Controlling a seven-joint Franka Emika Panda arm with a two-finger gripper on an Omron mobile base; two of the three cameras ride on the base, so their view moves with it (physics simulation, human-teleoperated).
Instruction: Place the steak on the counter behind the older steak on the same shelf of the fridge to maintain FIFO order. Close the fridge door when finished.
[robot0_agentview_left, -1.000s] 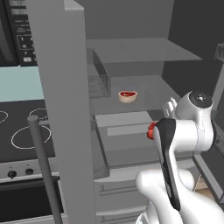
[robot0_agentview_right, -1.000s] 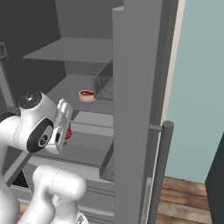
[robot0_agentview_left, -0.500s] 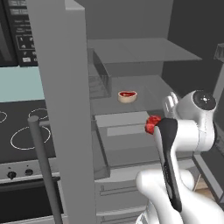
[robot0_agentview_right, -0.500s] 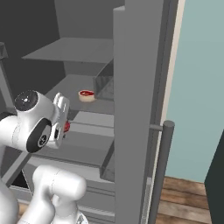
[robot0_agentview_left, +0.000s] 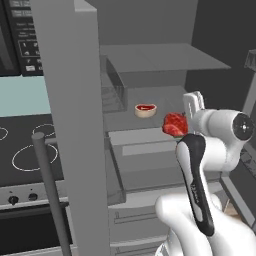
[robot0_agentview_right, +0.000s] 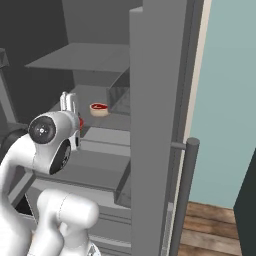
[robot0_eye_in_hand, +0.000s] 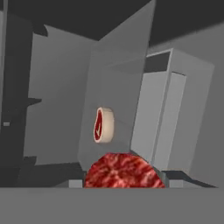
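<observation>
My gripper is shut on the steak, a raw red piece with paler patches, and holds it in the air in front of the open fridge. In the hand view the steak sits at the bottom between the finger tips. The older steak lies bare on the flat grey shelf, a little beyond and left of the held piece. It also shows in the right base view and the hand view, where the picture is rolled sideways. The counter is out of view.
The open fridge door with its bar handle stands to the right of the arm. Another door edge and handle stand to the left, with the black stovetop beyond. A grey drawer juts out below the shelf.
The arm has lifted the steak from drawer height up to about the level of the shelf, closer to the older steak. The grip has stayed the same.
</observation>
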